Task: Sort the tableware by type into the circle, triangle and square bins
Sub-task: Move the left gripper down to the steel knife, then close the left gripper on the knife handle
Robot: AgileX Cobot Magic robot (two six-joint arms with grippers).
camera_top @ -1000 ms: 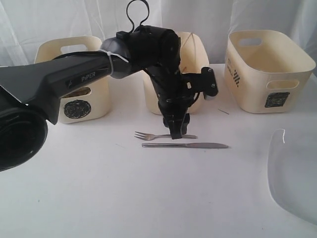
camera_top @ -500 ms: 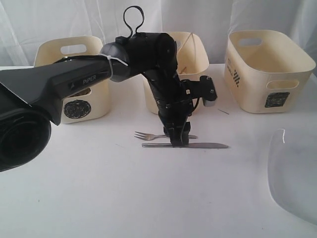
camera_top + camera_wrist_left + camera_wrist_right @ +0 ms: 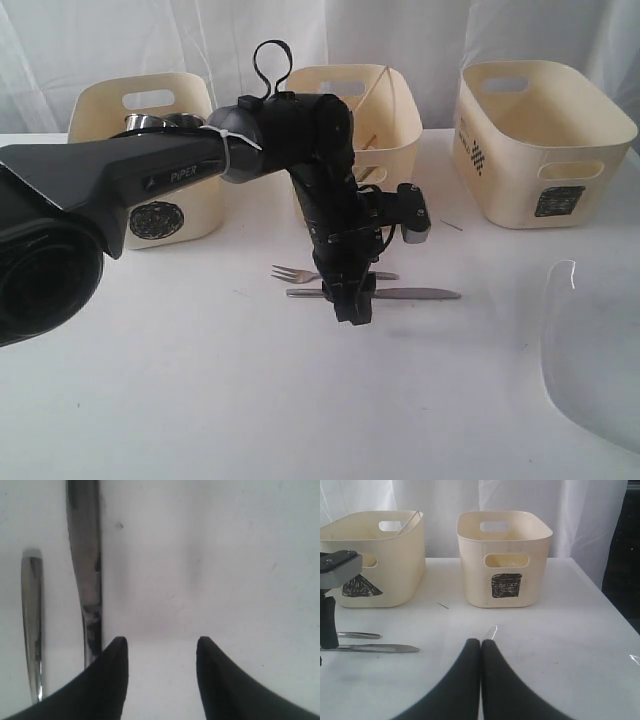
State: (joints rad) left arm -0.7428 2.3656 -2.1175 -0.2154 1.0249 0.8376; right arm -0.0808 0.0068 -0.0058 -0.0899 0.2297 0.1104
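Two steel pieces lie side by side on the worktop (image 3: 200, 380) in front of the triangle bin (image 3: 395, 110): the fork (image 3: 295, 273) and, nearer the camera, the knife (image 3: 420, 293). The left jaws stand open just beside the knife, not astride it. The right jaws are closed on nothing. The knife looks thin, stiff and slippery, and it lies flat, so a pinch across its narrow width near the middle seems best.

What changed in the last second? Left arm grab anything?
The left gripper came down and toward the camera, from over the fork to across the knife. Its jaws are open and nothing is gripped. Fork, knife and clear plate have not moved.
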